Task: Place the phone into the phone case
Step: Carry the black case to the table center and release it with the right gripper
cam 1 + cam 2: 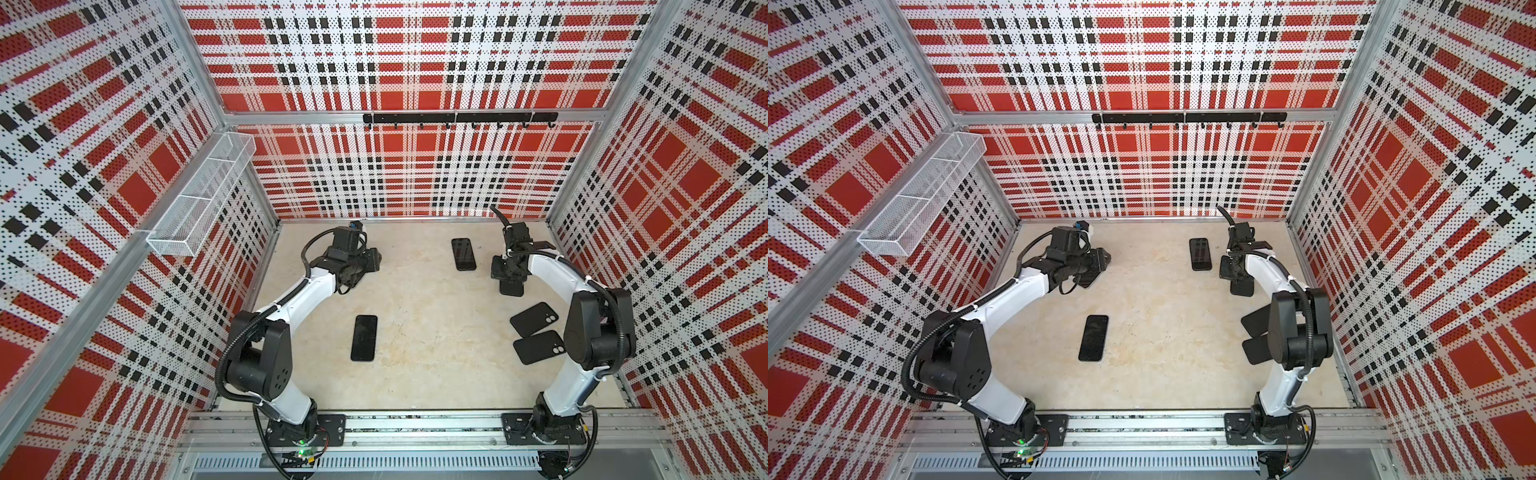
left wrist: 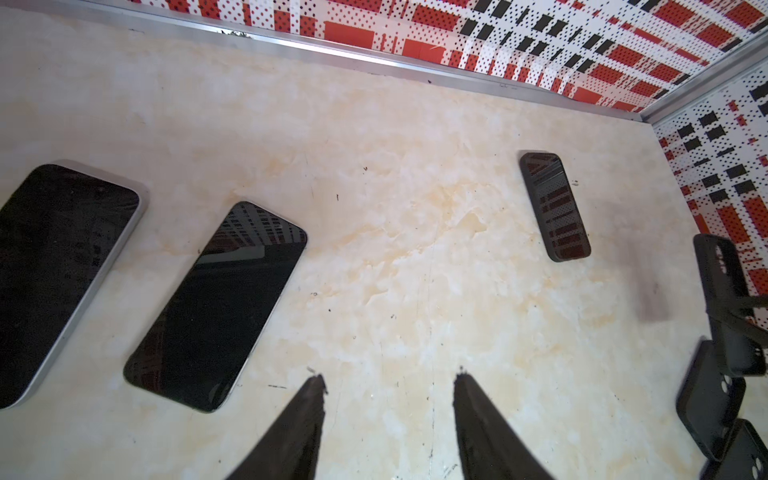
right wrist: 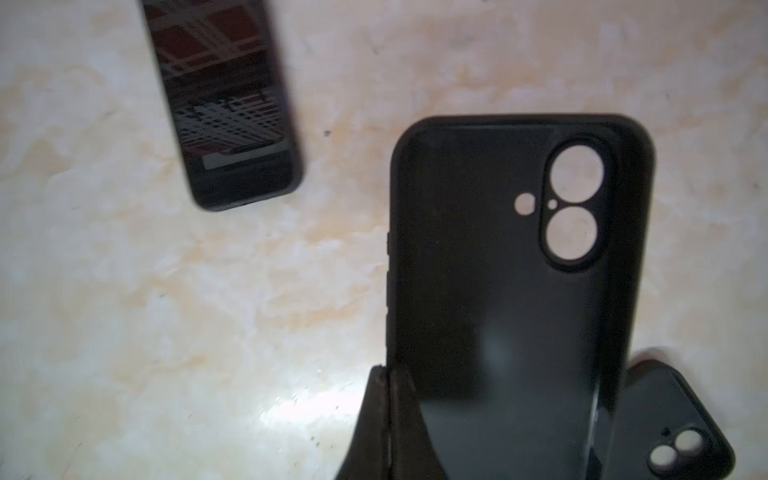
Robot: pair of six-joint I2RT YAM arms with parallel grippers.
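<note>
The right gripper [image 3: 388, 376] was clamped tight on the side wall of a black phone case [image 3: 498, 270], probably lifted clear of the marble-look table [image 3: 124, 311], though blur hid the contact. A phone [image 3: 224, 104] lay screen-up just beside it. The left gripper [image 2: 388, 379] hung half-open and empty near a second phone [image 2: 216, 307].
</note>
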